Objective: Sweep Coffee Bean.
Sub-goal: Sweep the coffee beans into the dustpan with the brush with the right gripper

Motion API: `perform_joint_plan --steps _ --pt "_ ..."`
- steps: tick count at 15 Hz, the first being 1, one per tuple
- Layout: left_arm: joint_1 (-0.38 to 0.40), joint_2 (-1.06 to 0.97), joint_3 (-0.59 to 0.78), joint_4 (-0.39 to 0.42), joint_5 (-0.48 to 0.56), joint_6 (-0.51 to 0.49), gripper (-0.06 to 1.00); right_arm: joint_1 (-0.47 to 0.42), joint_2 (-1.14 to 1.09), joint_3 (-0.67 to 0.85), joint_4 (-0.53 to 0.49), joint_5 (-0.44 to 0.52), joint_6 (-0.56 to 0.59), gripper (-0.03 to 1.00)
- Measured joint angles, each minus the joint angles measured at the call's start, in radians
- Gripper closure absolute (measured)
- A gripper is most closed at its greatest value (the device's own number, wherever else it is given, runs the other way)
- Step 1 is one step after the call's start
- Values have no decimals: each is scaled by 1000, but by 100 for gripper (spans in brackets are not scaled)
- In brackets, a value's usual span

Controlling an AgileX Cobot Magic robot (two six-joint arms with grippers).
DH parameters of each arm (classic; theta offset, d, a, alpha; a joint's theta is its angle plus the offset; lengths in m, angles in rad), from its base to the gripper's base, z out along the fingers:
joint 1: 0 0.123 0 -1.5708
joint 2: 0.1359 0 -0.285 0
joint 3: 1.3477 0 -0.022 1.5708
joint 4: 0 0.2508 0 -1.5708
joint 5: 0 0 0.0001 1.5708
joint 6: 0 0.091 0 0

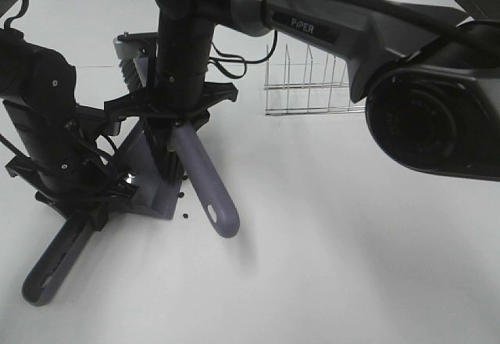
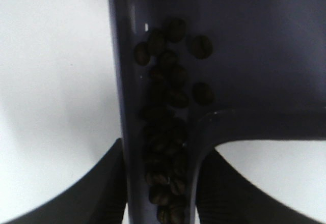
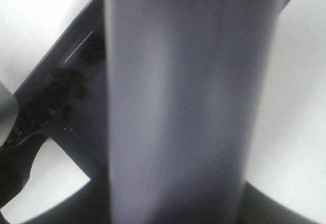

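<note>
My left gripper [image 1: 95, 203] is shut on the handle of a purple dustpan [image 1: 144, 184], which rests tilted on the white table. In the left wrist view many coffee beans [image 2: 164, 127] lie piled along the dustpan's [image 2: 254, 56] inner wall, between my fingers [image 2: 97, 193]. My right gripper [image 1: 176, 113] reaches across the middle and is shut on a purple-handled brush [image 1: 205, 191], with its black bristles [image 1: 164, 156] at the pan's mouth. Two loose coffee beans [image 1: 185, 217] lie on the table beside the pan. The right wrist view shows the brush handle [image 3: 178, 102] and beans in the pan [image 3: 58, 89].
A wire rack [image 1: 308, 82] stands on the table behind the brush, right of centre. The dustpan's long handle [image 1: 55, 270] sticks out toward the front left. A grey object [image 1: 129, 47] shows behind the right arm.
</note>
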Motion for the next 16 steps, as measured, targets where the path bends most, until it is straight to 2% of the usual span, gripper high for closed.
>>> perform_joint_plan --steps 3,9,16 --pt "0 0 0 0 -1 5 62 -4 -77 37 -78 -11 0 65" --pt "-1 0 5 18 7 25 62 -4 -243 430 -195 -8 33 65" --pt "-1 -81 159 19 -39 -19 62 -4 -413 655 -233 -12 101 65"
